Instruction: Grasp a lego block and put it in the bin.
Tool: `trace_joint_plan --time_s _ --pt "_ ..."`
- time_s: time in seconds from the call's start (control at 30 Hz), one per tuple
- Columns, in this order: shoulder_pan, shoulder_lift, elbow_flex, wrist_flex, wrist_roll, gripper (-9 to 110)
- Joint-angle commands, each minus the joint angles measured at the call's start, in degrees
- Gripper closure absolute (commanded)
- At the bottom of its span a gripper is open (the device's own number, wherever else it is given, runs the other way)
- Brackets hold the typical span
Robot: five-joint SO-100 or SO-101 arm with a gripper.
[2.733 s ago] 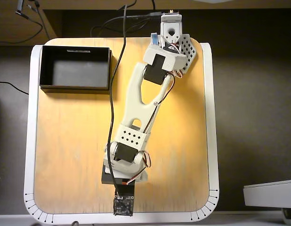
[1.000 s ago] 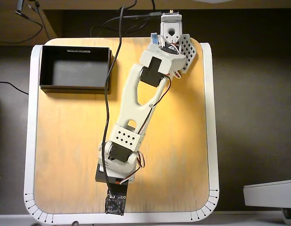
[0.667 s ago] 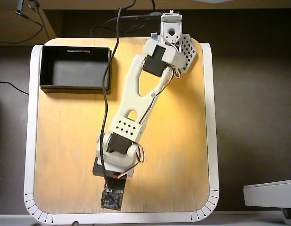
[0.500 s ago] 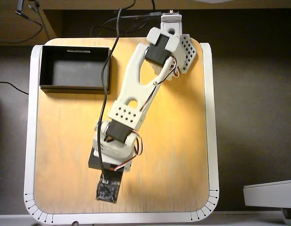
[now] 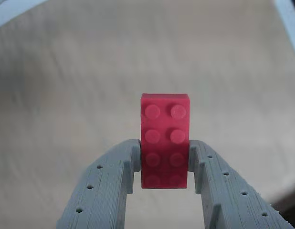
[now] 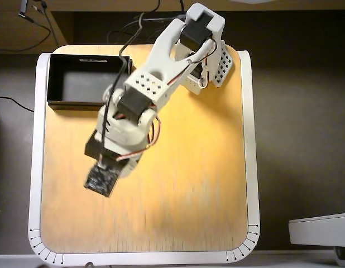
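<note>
In the wrist view my gripper [image 5: 164, 153] is shut on the red lego block [image 5: 164, 119]. The two grey fingers [image 5: 120, 164] clamp its lower half from both sides, and its two rows of studs face the camera. The wooden tabletop behind it is blurred. In the overhead view the arm [image 6: 144, 95] reaches toward the lower left; the wrist camera [image 6: 100, 181] covers the gripper and the block there. The black bin [image 6: 72, 103] sits at the table's upper left corner, up and left of the wrist, and nothing shows inside it.
The wooden table [image 6: 189, 184] has a white raised rim [image 6: 248, 167]. The arm's base [image 6: 206, 50] stands at the top edge, right of the bin. Cables run behind it. A white object [image 6: 320, 229] lies off the table at lower right.
</note>
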Motion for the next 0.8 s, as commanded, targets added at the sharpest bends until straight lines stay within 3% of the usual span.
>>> trace_joint_plan --time_s 0.0,0.5,0.77 --pt "6.7 8.3 -7.5 1.6 -0.2 101" --pt "30.0 8.3 -7.4 2.6 -0.6 101" --pt "40.5 9.0 -7.4 11.4 1.0 101"
